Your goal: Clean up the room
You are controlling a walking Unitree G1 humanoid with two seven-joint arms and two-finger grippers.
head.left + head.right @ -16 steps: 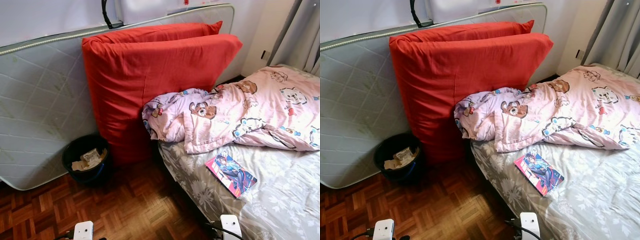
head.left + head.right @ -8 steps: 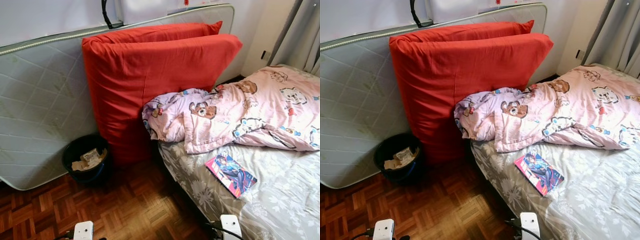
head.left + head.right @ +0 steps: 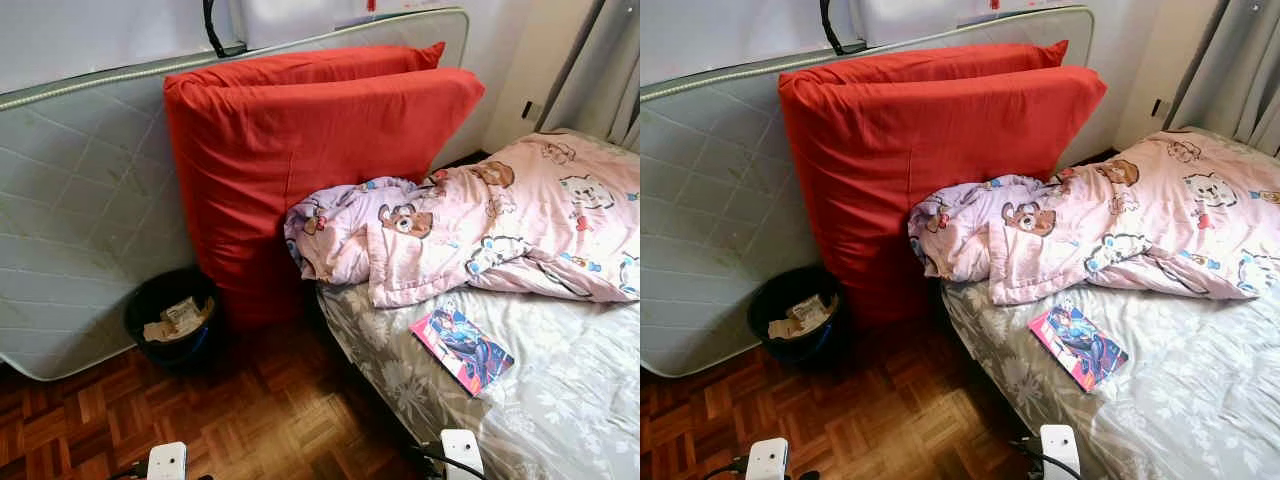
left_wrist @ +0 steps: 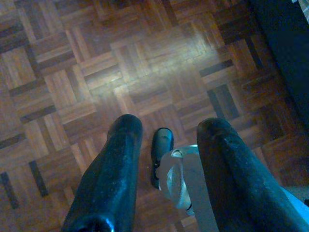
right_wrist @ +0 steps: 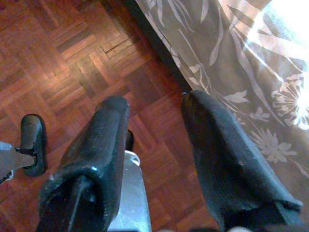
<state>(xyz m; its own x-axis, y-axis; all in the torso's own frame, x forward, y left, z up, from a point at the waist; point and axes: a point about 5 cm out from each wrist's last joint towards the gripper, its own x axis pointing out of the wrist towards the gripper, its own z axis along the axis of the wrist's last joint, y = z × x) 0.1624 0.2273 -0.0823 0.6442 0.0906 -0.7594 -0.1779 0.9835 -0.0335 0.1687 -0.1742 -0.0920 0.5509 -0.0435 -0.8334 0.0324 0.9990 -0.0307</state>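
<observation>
Parquet floor borders a bed where the thin comic book, light and floppy, wants gripping at its near edge; both hands hang spread, holding nothing.

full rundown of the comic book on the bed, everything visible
The comic book is a thin, glossy rectangular booklet with a pink-red border and blue-and-red superhero cover art. It lies flat and closed, face up, turned at an angle on the grey floral bedsheet, near the bed's floor-side edge, just below the rumpled pink cartoon-bear blanket. Nothing rests on it; neither gripper touches it.
</observation>
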